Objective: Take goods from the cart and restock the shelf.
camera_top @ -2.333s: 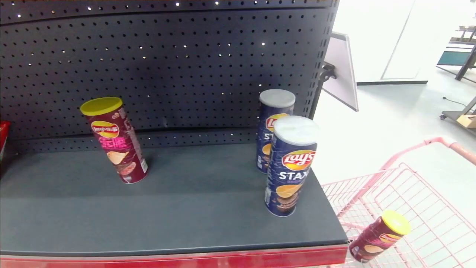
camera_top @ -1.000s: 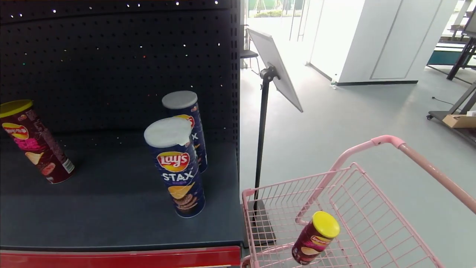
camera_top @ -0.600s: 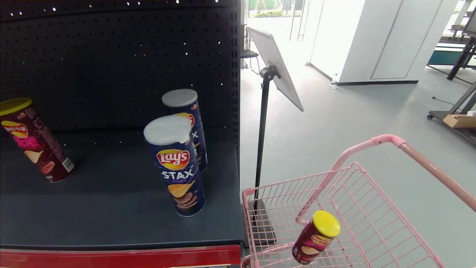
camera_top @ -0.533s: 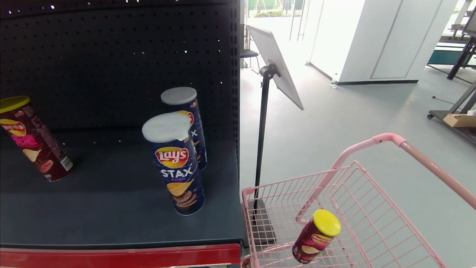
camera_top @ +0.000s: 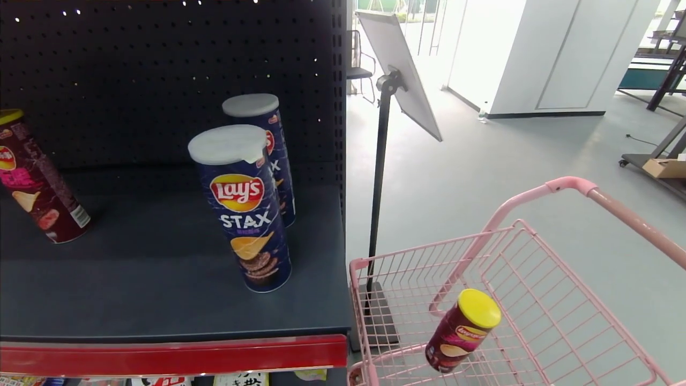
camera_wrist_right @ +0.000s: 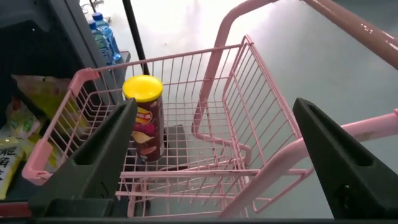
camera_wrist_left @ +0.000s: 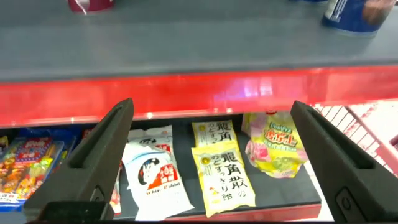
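- Maroon can with the yellow lid [camera_top: 463, 338] stood in the pink cart [camera_top: 429, 249], near the corner closest to the shelf. Nothing touched it.
- Change: over the last couple of seconds the whole head view swung from the shelf toward the cart, then shifted a little more in the last half second. That was the camera moving. The cans themselves kept their places.
- Meaning, as I judged it: the robot had turned to the cart for the next pick. The grasp had not yet started.
- Right gripper [camera_wrist_right: 214, 102] hung above the cart with its fingers wide apart and nothing between them. The can [camera_wrist_right: 145, 118] sat off toward one finger, not centred.
- Left gripper [camera_wrist_left: 211, 106] sat low in front of the red shelf edge [camera_wrist_left: 199, 93], fingers wide apart and empty. Snack packets [camera_wrist_left: 217, 174] lay on the tier below.
- Shelf [camera_top: 161, 300] carried two blue cans near its right end, front [camera_top: 241, 209] and rear [camera_top: 257, 150], close together, plus a maroon can [camera_top: 32, 182] well to the left. Open deck lay between them.
- In the way: the cart's wire walls around the can, and the sign stand pole [camera_top: 378, 177] between the shelf end and the cart. The front blue can stood nearest the likely carry path.
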`<state>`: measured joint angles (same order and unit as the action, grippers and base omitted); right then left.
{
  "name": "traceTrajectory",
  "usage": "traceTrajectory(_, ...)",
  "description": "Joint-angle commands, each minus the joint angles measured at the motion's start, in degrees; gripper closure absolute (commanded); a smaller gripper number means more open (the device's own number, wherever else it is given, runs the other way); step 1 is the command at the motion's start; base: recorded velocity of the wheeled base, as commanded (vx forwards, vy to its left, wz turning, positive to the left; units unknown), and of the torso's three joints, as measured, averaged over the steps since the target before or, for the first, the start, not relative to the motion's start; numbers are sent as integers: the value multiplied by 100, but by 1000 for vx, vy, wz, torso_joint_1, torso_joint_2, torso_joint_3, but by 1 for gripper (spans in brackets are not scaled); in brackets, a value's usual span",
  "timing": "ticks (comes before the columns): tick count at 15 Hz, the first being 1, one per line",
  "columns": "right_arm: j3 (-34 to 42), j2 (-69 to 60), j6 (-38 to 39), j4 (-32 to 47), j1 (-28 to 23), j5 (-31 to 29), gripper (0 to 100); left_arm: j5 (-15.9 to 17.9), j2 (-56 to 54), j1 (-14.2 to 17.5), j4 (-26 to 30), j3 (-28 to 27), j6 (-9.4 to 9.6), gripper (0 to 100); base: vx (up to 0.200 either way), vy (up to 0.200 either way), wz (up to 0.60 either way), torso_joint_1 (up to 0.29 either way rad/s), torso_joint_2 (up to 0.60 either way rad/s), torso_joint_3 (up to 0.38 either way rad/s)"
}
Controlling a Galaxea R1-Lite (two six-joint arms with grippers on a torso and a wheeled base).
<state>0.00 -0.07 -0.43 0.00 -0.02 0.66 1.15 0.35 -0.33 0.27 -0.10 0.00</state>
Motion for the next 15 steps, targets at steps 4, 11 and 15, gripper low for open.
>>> traceTrajectory(4, 0, 7, -1, 0, 2, 4, 0, 0, 9, -2, 0, 1, 0, 0, -150, 0, 0, -209, 515, 301)
traceTrajectory(11, 0, 7, -1, 0, 2, 4, 0, 0, 9, -2, 0, 1, 0, 0, -143, 0, 0, -205, 533, 334)
traceTrajectory(15, 0, 7, -1, 0, 2, 4, 0, 0, 0, -2, 0, 1, 0, 0, 0, 0, 0, -51, 154, 100)
